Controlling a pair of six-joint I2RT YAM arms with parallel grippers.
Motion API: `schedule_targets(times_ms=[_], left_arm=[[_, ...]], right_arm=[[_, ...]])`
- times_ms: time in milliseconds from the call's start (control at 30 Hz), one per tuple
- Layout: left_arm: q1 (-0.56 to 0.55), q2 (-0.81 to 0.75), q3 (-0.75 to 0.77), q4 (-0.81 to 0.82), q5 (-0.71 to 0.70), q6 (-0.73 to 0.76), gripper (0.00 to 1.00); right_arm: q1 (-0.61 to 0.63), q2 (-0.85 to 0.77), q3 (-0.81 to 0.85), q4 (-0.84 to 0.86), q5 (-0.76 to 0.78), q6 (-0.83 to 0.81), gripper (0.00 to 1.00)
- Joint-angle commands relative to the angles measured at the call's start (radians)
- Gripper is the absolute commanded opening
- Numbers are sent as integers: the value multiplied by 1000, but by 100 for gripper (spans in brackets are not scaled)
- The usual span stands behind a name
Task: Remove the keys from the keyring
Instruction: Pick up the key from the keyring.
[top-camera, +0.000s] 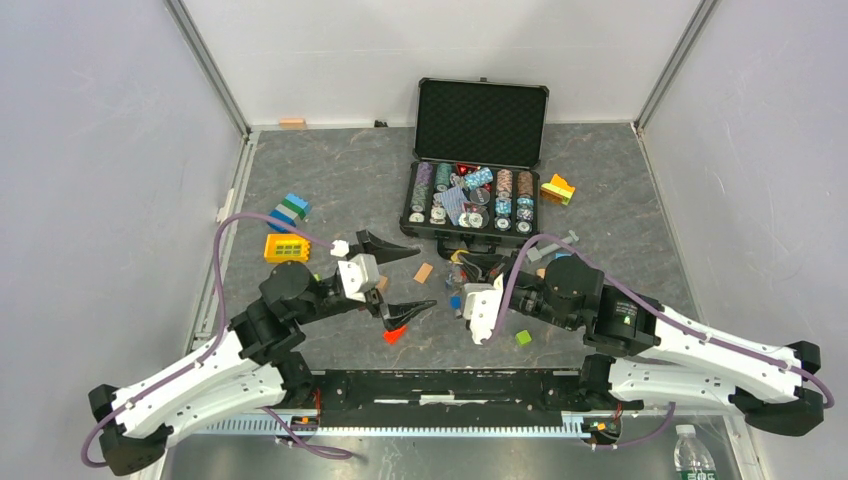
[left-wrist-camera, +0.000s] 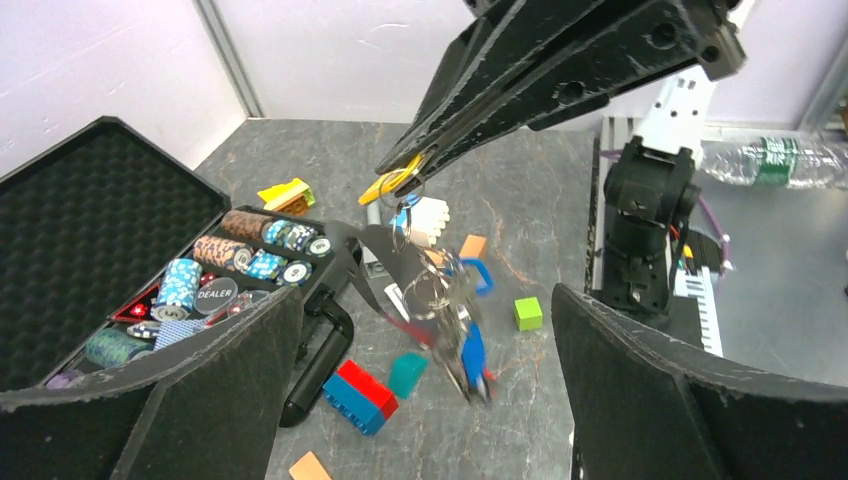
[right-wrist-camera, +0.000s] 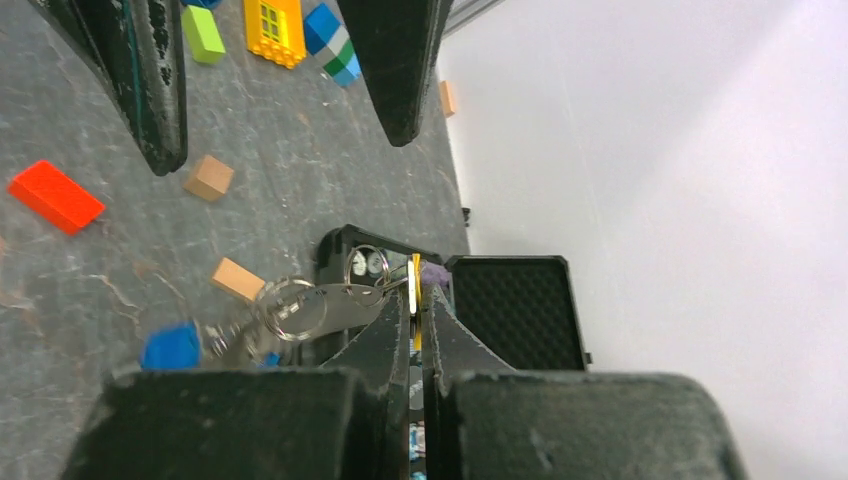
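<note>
My right gripper (right-wrist-camera: 415, 292) is shut on the yellow head of one key (right-wrist-camera: 415, 268) and holds it above the table. From that key hang linked silver keyrings (right-wrist-camera: 290, 305) and the other keys, blurred, one with a blue head (right-wrist-camera: 170, 346). In the left wrist view the right gripper (left-wrist-camera: 397, 180) pinches the yellow key (left-wrist-camera: 388, 185). The keyring (left-wrist-camera: 432, 285) and the blue key (left-wrist-camera: 472, 355) dangle below it. My left gripper (left-wrist-camera: 420, 400) is wide open and empty, facing the bunch, with its fingers (top-camera: 410, 310) either side. The top view shows the bunch (top-camera: 457, 290) only faintly.
An open black case of poker chips (top-camera: 412, 205) stands just behind the grippers. Toy blocks lie around: a red-blue block (left-wrist-camera: 358, 395), a teal block (left-wrist-camera: 405, 373), a green cube (left-wrist-camera: 528, 312), a yellow block (top-camera: 287, 247) and a red piece (top-camera: 395, 335). A water bottle (top-camera: 693, 450) lies off the table.
</note>
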Motion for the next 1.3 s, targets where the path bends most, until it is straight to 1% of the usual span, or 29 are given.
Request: schedule_targets(times_ms=[0, 233, 300, 367, 467, 533, 733, 1000, 1267], left_arm=[[-3, 13, -53, 188, -66, -121, 100], [-4, 15, -134, 353, -29, -126, 100], [-4, 11, -144, 374, -30, -126, 100], [-4, 8, -149, 385, -30, -156, 100], [-3, 2, -146, 382, -33, -171, 100], [-4, -2, -139, 366, -32, -177, 100], [-4, -25, -110, 309, -8, -170, 100], [-4, -64, -111, 295, -3, -166, 100], [-4, -69, -115, 296, -44, -155, 100]], right_arm=[[-1, -19, 36, 114, 26, -118, 0], [-1, -21, 39, 148, -2, -163, 0], [-1, -24, 38, 160, -11, -167, 0], [-1, -22, 43, 165, -22, -161, 0], [0, -13, 52, 152, -40, -177, 0], [-1, -7, 60, 125, -66, -215, 0], [-1, 0, 65, 120, -87, -325, 0], [-1, -22, 37, 203, -77, -341, 0], [-1, 10, 118, 131, -84, -316, 0]])
